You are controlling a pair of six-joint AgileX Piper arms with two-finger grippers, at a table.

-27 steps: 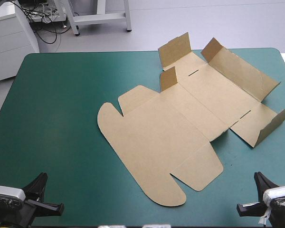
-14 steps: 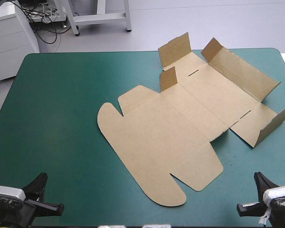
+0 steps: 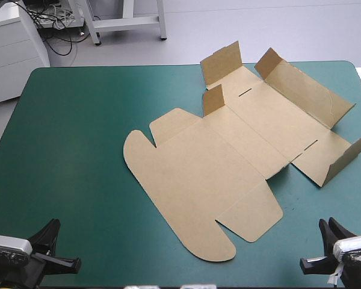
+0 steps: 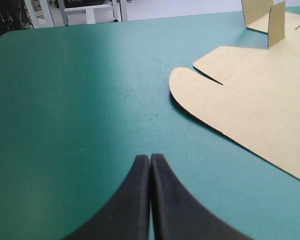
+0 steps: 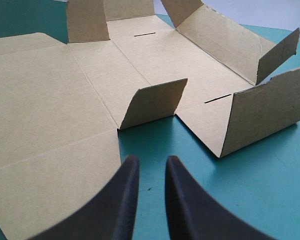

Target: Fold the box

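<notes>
Box pos: the box lay on the teal-green cover, running from table centre to the far right corner, no gripper touching it.
Box shape: cut sheet of brown board, matt, w/ creased fold lines. Lid end was flat, nearer the robot, w/ a rounded tab at its corner. The far end had its walls part raised.
High view only: whole outline, incl. the long wall tilted up along the far right side, and both arms low at the near edge, well apart from each other.
L wrist view only: bare cover w/ faint scuffs ahead of the gripper. The box sat off to its side, only the tab end and two upright flaps in sight.
R wrist view only: a small flap stood tilted just ahead of the gripper. Two thin slits were cut in the base panel, and a side wall rose beside the flap.
L gripper: left gripper was pressed closed, black fingers meeting in one arch, holding nothing, low over the cover.
R gripper: right gripper was parted by a narrow gap w/ cover showing through, empty, aimed at the box's near edge.
</notes>
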